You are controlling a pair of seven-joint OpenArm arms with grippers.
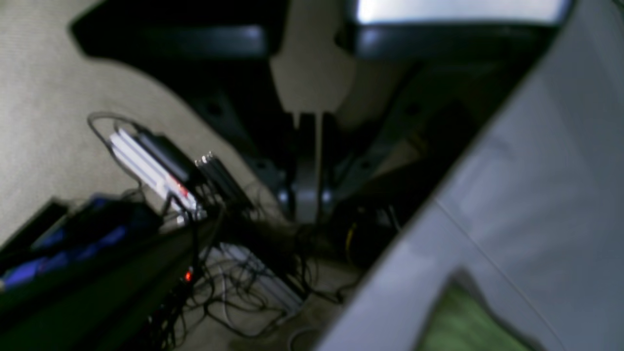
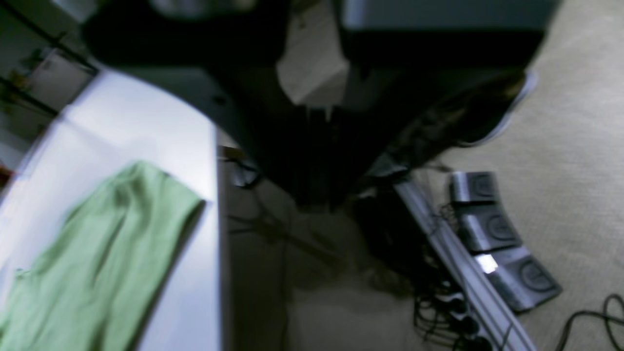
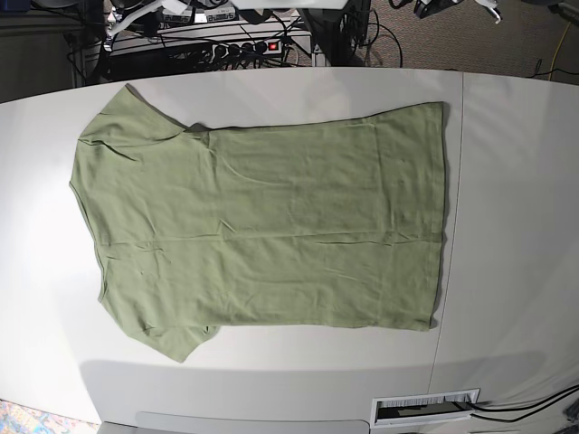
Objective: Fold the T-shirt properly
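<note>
shirt: green T-shirt (image 3: 262, 226) lies flat and spread on the white table (image 3: 507, 226), collar end toward base view's left, hem toward its right
handling: judged light, limp knit; likely to drag and wrinkle, no risk of breakage
where to grab: hem corners or sleeve edges, pinched at the cloth rim
left gripper (image 1: 308, 117): pressed together, holding nothing, off the table's side
right gripper (image 2: 319, 114): pressed together, holding nothing, beside the table edge
progress: no fold made yet
</note>
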